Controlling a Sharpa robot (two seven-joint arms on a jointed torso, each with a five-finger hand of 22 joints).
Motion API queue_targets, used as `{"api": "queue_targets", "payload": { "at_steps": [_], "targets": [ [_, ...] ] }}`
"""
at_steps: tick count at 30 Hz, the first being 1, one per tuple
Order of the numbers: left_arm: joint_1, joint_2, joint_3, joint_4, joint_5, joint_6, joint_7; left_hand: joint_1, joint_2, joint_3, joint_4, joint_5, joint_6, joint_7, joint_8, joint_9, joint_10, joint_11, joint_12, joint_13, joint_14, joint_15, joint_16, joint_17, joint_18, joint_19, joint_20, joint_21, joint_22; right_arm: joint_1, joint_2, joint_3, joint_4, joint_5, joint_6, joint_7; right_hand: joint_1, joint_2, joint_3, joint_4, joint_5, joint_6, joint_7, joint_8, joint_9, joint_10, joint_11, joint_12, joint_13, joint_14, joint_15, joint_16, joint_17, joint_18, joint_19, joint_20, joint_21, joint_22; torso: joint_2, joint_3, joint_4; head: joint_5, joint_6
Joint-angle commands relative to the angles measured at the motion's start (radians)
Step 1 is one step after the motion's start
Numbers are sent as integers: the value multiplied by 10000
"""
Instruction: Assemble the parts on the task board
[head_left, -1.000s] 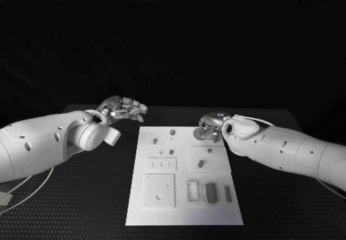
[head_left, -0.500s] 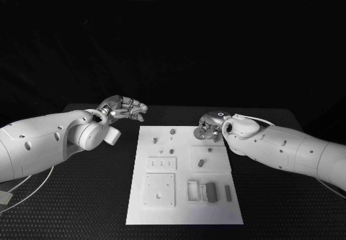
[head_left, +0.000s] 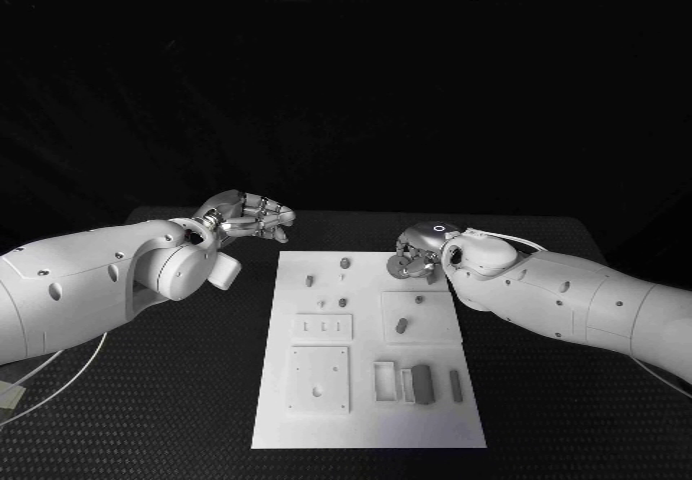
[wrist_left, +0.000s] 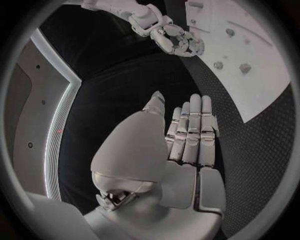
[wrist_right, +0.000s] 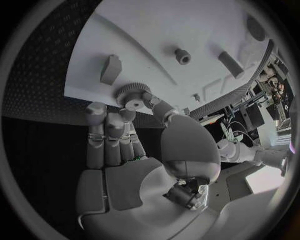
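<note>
Where the right hand's fingertips (wrist_right: 128, 112) meet, you see them pinching a small grey gear (wrist_right: 132, 94): a round toothed disc with a pale hub in the middle. The right hand (head_left: 414, 256) holds it at the far right corner of the white task board (head_left: 369, 425), just above the plate. Near it on the board lie a small block (wrist_right: 110, 68) and a short round peg (wrist_right: 182, 56). Your left hand (head_left: 253, 218) grasps nothing, its fingers (wrist_left: 195, 127) straight and close together, over the black table (head_left: 159, 400) beside the board's far left corner.
</note>
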Motion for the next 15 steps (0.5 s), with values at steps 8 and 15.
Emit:
{"api": "queue_targets", "payload": {
  "at_steps": [8, 15],
  "targets": [
    [14, -42, 10, 58, -48, 117, 59, -72, -2, 64, -12, 16, -67, 35, -38, -12, -3, 78, -70, -7, 62, -15, -62, 17, 41, 19, -46, -72, -7, -121, 34, -118, -56, -374, 290, -107, 222, 172, 51, -183, 60, 582, 67, 237, 123, 50, -169, 128, -74, 96, -113, -11, 29, 992, 16, 8, 81, 208, -6, 2, -15, -18, -23],
    [14, -67, 10, 74, -48, 110, 56, -72, -2, 65, -11, 16, -65, 34, -38, -12, -1, 77, -71, -6, 63, -15, -66, 20, 40, 20, -46, -75, -7, -121, 32, -123, -51, -363, 237, -100, 172, 248, 42, -143, 62, 638, 43, 265, 153, 49, -193, 134, -113, 100, -137, -25, 32, 992, 13, 23, 85, 203, -3, 5, -7, -43, -20]
  ]
}}
